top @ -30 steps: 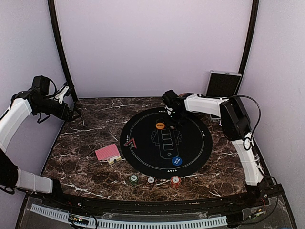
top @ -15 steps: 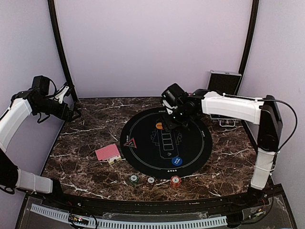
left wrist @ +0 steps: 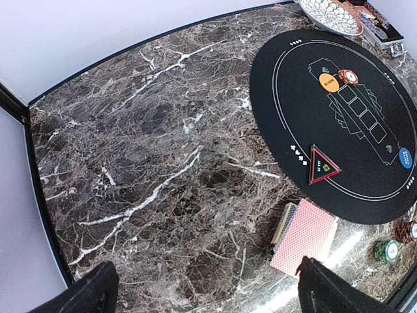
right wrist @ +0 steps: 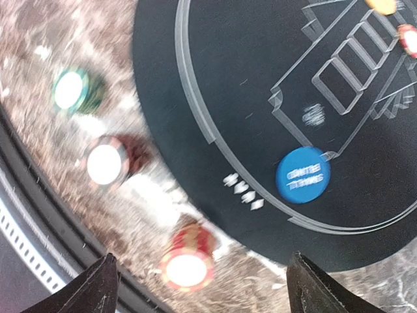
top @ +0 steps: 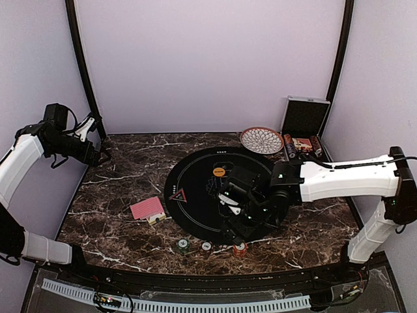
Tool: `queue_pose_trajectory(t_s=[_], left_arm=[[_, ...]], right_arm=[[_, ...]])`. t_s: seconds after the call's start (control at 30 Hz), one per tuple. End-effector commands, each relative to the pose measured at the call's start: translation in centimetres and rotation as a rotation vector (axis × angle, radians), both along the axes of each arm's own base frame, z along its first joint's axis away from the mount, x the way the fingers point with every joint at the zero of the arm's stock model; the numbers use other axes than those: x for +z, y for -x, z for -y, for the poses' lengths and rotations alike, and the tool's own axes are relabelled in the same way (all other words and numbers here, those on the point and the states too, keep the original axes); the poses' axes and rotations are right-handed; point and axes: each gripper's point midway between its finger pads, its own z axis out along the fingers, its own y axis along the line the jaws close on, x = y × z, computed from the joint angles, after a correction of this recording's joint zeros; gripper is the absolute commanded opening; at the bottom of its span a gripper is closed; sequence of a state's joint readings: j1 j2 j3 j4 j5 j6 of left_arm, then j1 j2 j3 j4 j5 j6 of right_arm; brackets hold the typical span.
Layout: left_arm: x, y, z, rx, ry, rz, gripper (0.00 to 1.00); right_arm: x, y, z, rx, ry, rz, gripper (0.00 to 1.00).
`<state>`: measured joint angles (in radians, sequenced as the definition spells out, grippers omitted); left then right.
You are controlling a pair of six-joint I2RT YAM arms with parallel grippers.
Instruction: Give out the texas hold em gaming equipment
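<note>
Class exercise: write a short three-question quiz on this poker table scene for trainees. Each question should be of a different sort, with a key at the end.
1. True or false: the card deck lies on the marble table, off the black mat.
2. A red chip on the mat lies right beside which disc? A the orange disc; B the blue disc; C neither.
3. How many chip stacks stand on the marble off the mat's near edge?
Key: 1 true. 2 A. 3 three: green stack, dark brown stack, red stack.
</note>
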<state>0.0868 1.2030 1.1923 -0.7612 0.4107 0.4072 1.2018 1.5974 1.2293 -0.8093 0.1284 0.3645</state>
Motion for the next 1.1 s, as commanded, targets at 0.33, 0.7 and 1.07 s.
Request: queue_pose_trajectory(t_s=[0.33, 0.7, 1.07], left_arm=[[0.4, 0.9, 0.3, -0.017, -0.001, 0.003, 0.99], [0.3, 0.8, 0.3, -0.016, -0.001, -0.002, 0.99], [0.3, 0.7, 0.2, -0.012, -0.005, -0.002, 0.99]], right_arm=[[-4.6, 3.1, -0.1, 0.065, 0.052, -0.097, 0.82], [-6.3, 3.1, 0.5, 0.071, 0.099, -0.082, 0.74], [-6.5, 3.0, 0.6, 0.062, 0.101, -0.073, 0.55]])
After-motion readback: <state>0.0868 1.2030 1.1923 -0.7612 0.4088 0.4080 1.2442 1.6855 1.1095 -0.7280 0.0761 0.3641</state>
